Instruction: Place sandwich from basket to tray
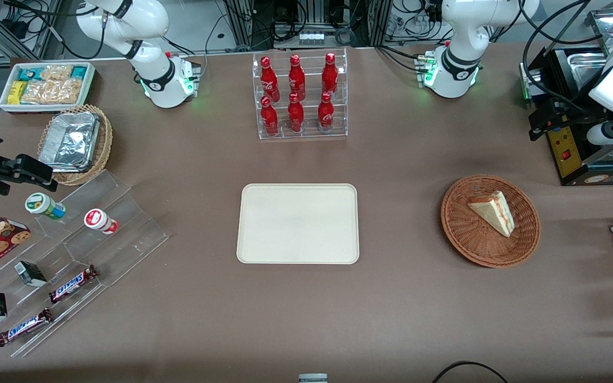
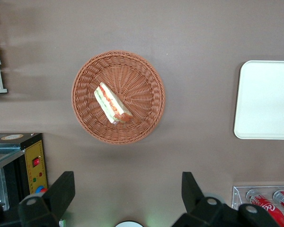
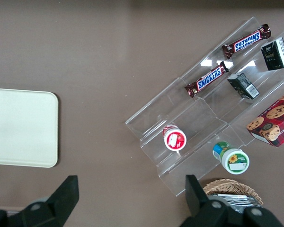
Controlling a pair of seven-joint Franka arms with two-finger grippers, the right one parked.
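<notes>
Nearest my front camera lay the flat cream rectangular tray (image 1: 298, 223), bare. Toward the working arm's end, the white triangular sandwich (image 1: 493, 211) rested in the round reddish-brown wicker basket (image 1: 466, 234). My left gripper (image 2: 128, 196) hovered above, jaws spread wide, with the rack of red bottles (image 1: 299, 96) well apart.

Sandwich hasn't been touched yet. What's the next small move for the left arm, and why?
Probably bring the pincer over the basket and lower it toward the sandwich. The fingers are spread wide and hold nothing, high above bare table beside the basket, while the sandwich lies in the basket and the tray holds nothing.
</notes>
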